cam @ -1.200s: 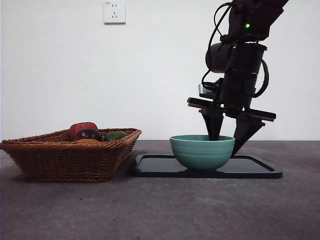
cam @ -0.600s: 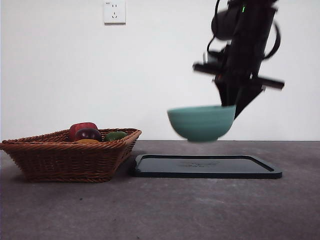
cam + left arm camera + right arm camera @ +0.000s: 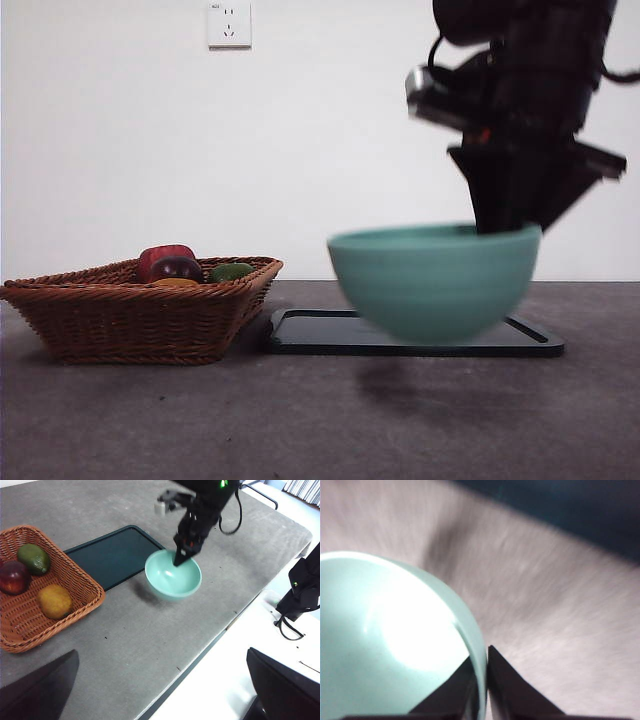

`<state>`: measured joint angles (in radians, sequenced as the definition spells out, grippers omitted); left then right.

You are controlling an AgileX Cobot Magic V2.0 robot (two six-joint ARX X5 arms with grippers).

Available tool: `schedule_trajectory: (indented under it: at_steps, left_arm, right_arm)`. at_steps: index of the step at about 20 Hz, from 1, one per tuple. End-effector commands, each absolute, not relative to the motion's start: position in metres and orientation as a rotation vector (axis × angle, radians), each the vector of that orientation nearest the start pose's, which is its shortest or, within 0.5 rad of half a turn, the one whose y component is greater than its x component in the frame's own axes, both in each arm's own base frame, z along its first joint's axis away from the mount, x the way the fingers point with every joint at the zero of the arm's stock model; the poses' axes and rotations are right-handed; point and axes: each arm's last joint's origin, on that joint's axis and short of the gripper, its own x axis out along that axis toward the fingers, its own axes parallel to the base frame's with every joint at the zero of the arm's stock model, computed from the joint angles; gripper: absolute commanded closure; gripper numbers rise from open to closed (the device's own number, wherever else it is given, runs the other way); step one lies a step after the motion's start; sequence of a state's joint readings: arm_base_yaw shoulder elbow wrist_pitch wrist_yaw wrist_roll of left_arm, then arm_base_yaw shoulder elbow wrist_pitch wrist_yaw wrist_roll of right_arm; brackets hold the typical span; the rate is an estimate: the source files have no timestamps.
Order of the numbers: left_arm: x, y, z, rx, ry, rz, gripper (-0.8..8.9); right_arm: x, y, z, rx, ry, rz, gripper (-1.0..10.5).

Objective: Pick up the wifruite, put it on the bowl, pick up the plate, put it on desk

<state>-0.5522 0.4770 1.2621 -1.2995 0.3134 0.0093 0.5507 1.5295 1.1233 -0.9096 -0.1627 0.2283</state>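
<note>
**Bowl carried off the tray, fruit not yet moved**

Right gripper (image 3: 481,655): jaws pinched nearly shut on the pale rim of the large mint-green glazed bowl (image 3: 385,640), one jaw inside the wall, the other outside. Gripped at the rim, probably because the bowl's body was too wide to span. Came down on it from above in the front view (image 3: 505,215), dark and steep, at the side of the bowl away from the basket. Held the bowl (image 3: 430,285) clear of the table, blurred with motion, a soft shadow on the surface beneath. Seen from the left wrist (image 3: 172,577), hung just beside the flat black rectangular tray (image 3: 115,555), over bare table rather than over the tray. Looked empty inside.

Left gripper (image 3: 162,652): jaws spread wide, nothing between them, high above the table's near edge, waiting.

Round orange-brown fruit (image 3: 55,601) with dull rough skin: lay in the brown wicker basket (image 3: 95,597), well apart from the bowl, beside a dark red-purple fruit (image 3: 13,577) and a green fruit (image 3: 34,559). Judged untouched; the fruit step not yet done, the bowl handled instead. Tray flat on the table, nothing on it, close beside the basket.

Table (image 3: 300,420): dark grey-brown, matte, faintly speckled. Behind it, a plain white wall with a white socket (image 3: 229,23) high up.
</note>
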Motion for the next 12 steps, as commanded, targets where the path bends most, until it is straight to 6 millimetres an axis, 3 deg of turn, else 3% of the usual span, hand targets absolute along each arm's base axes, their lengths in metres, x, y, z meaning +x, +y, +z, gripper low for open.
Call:
schedule_trajectory:
  at_steps: [1, 6, 12]
  left_arm:
    - [-0.006, -0.007, 0.397, 0.071, 0.502, -0.859, 1.49]
    - [-0.006, -0.007, 0.397, 0.071, 0.502, -0.859, 1.49]
    - [-0.006, -0.007, 0.397, 0.071, 0.502, -0.859, 1.49]
  right_arm:
    - [0.233, 0.159, 0.219, -0.054, 1.378, 0.454, 9.4]
    - [0.219, 0.167, 0.192, -0.024, 1.391, 0.468, 9.4]
    - [0.215, 0.164, 0.179, -0.017, 1.403, 0.453, 9.4]
